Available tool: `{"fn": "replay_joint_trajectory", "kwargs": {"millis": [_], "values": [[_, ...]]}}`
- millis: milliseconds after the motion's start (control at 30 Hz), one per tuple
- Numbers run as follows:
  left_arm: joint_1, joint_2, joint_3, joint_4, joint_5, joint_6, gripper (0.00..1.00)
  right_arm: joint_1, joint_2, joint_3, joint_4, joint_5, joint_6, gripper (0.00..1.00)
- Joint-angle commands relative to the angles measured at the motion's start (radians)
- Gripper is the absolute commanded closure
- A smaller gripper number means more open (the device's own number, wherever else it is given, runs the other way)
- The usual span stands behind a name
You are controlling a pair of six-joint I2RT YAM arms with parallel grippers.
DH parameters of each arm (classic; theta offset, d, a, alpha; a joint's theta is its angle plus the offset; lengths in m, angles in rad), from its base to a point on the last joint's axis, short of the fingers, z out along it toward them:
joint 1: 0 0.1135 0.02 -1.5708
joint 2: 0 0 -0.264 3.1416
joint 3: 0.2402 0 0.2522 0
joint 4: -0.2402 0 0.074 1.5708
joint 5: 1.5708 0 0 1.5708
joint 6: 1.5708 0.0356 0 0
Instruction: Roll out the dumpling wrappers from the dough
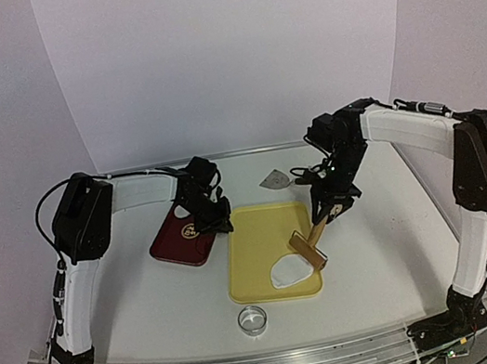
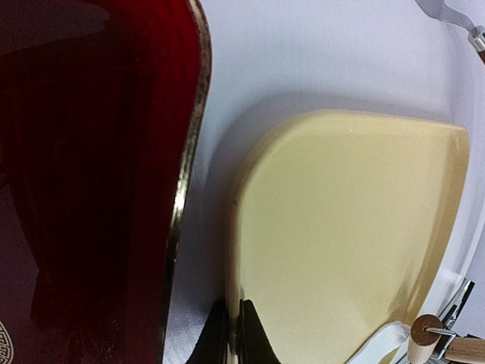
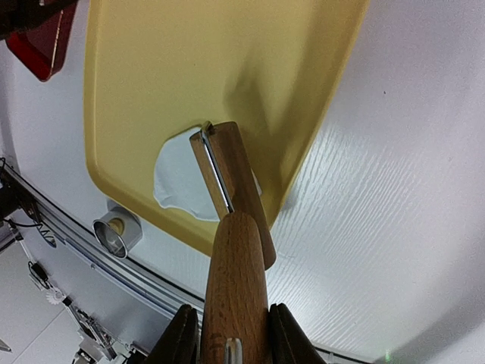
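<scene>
The dough (image 1: 289,271) is a thin, flat white sheet at the near right of the yellow tray (image 1: 253,237). My right gripper (image 1: 326,208) is shut on the handle of a wooden roller (image 1: 309,249), whose barrel rests on the dough's right edge. In the right wrist view the handle (image 3: 236,288) sits between my fingers, with the barrel (image 3: 236,178) over the dough (image 3: 178,182). My left gripper (image 1: 214,224) is shut on the tray's far left rim (image 2: 236,250), jaws pinching it (image 2: 233,334). A small round wrapper shows on the far part of the dark red plate.
A dark red plate (image 1: 182,238) lies left of the tray, close to my left gripper (image 2: 91,189). A shiny ring cutter (image 1: 253,320) stands on the table near the front edge (image 3: 115,232). A grey scraper (image 1: 273,179) lies behind the tray.
</scene>
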State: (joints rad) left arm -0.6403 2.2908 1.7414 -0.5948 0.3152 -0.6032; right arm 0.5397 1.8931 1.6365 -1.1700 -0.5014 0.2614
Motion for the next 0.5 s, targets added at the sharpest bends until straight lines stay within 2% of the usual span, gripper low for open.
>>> {"fn": "replay_joint_trajectory", "kwargs": {"millis": [0,467], "values": [[0.010,0.024,0.044,0.015,-0.036,0.004,1.00,0.005,-0.006,0.007,-0.026,-0.006,-0.033,1.00],[0.010,0.038,0.058,0.013,-0.034,-0.007,1.00,0.012,0.091,0.046,-0.026,0.048,-0.054,1.00]]}}
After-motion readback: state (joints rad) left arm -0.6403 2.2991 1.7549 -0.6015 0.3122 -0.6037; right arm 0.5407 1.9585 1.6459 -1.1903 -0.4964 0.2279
